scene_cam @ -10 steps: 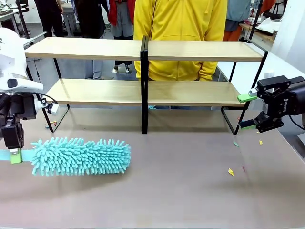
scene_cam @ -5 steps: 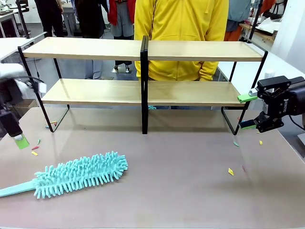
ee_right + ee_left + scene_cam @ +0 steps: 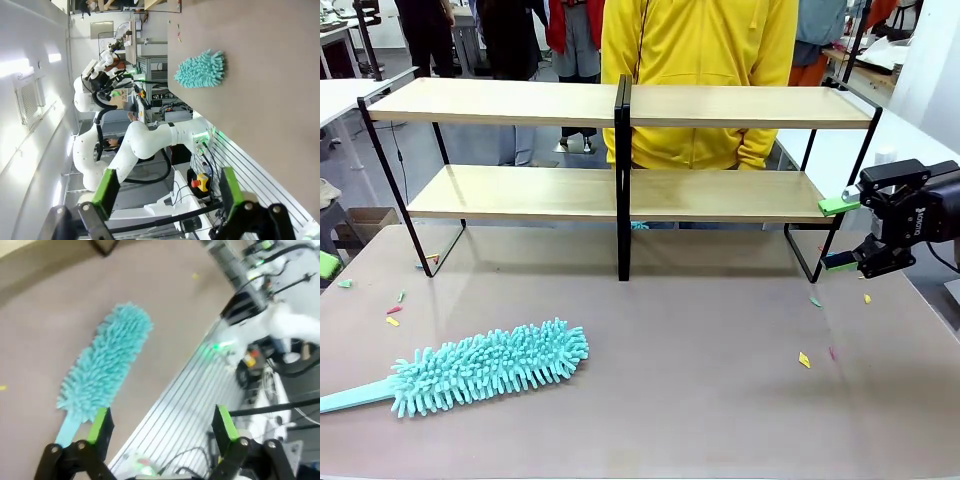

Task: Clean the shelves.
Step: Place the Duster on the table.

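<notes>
Along the far edge of the tabletop (image 3: 720,400) stand the shelves (image 3: 620,190), both light-wood boards bare, with a person in a yellow top (image 3: 700,60) right behind them. Near the front left corner lies a teal duster (image 3: 485,365), handle toward the left edge, free of any grip. Above it hangs the left gripper (image 3: 162,422), its jaws spread wide and holding nothing. By the right edge, beside the lower board's end, the right gripper (image 3: 838,232) is likewise released and empty.

Grey-brown tabletop (image 3: 720,400), two-tier light-wood shelves (image 3: 620,190) standing at far side, teal fluffy duster (image 3: 480,366) lying front left, small coloured scraps (image 3: 804,360) scattered left and right
</notes>
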{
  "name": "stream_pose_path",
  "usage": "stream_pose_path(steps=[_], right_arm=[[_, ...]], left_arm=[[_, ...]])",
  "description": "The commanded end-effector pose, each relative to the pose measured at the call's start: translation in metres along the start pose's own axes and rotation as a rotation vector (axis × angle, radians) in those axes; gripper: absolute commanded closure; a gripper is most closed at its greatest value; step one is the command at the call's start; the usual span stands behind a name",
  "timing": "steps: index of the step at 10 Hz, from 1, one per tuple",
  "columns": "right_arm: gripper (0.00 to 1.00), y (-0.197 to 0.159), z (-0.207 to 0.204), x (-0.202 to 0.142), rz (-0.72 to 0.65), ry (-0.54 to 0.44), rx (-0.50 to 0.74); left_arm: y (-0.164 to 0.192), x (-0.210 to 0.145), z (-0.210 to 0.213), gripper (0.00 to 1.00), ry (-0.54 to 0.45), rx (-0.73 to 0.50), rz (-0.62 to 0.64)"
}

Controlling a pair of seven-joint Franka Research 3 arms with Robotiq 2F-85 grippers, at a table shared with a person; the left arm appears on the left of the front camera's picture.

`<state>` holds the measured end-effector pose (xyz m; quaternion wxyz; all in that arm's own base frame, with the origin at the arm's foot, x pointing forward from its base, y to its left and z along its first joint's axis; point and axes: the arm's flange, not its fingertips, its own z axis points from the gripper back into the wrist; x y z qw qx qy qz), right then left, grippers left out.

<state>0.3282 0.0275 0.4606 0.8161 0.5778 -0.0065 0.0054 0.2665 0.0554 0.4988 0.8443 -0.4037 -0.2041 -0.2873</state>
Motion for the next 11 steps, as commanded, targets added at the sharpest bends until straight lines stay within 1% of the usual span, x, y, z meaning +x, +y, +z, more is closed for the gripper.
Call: stream_pose_path(steps=[1,2,3,4,11], right_arm=[[0.0,-0.001,-0.001,-0.003,0.014,0.0,0.01],[0.0,-0.001,-0.001,-0.003,0.014,0.0,0.01],[0.0,-0.001,-0.001,-0.003,0.014,0.0,0.01],[0.0,-0.001,-0.001,-0.003,0.014,0.0,0.01],[0.0,-0.001,-0.001,-0.003,0.014,0.0,0.01]], left_arm=[[0.018,-0.017,-0.003,0.0,-0.105,-0.2,0.038],[0.031,-0.016,0.005,0.0,-0.157,-0.23,0.115],[0.047,-0.011,0.009,0.0,-0.21,-0.304,0.229],[0.014,-0.013,0.009,0.0,-0.114,-0.16,0.059],[0.014,-0.013,0.009,0.0,-0.114,-0.16,0.059]])
